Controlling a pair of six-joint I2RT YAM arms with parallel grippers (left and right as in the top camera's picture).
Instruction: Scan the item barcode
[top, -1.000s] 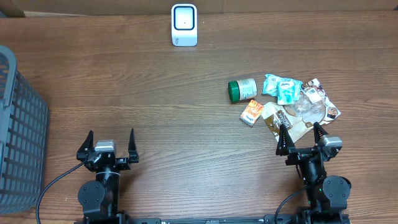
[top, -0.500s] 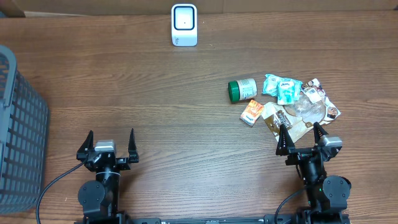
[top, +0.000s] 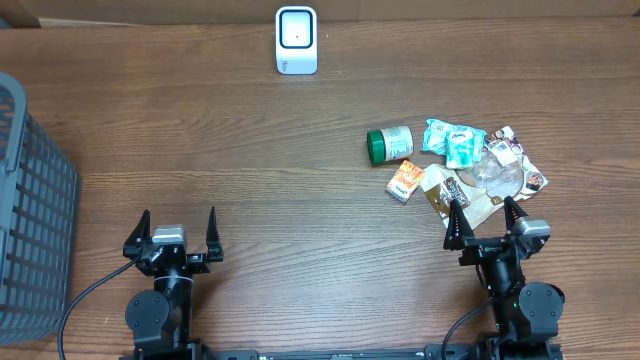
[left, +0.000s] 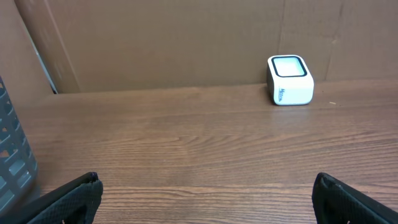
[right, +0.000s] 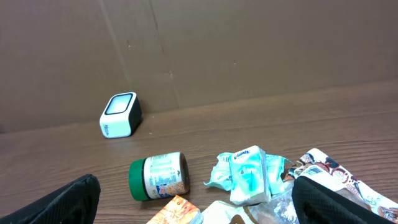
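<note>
Lying sideways: green-lidded jar (top: 390, 145) beside orange packet (top: 405, 181); contents unseen.

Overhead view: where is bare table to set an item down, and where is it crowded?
Bare wood spans the middle, from the grey plastic basket to the green-lidded jar, and from the white box scanner down to the open left gripper. Crowded: the right side, where jar, orange packet and teal tissue packs bunch just ahead of the open right gripper.
</note>
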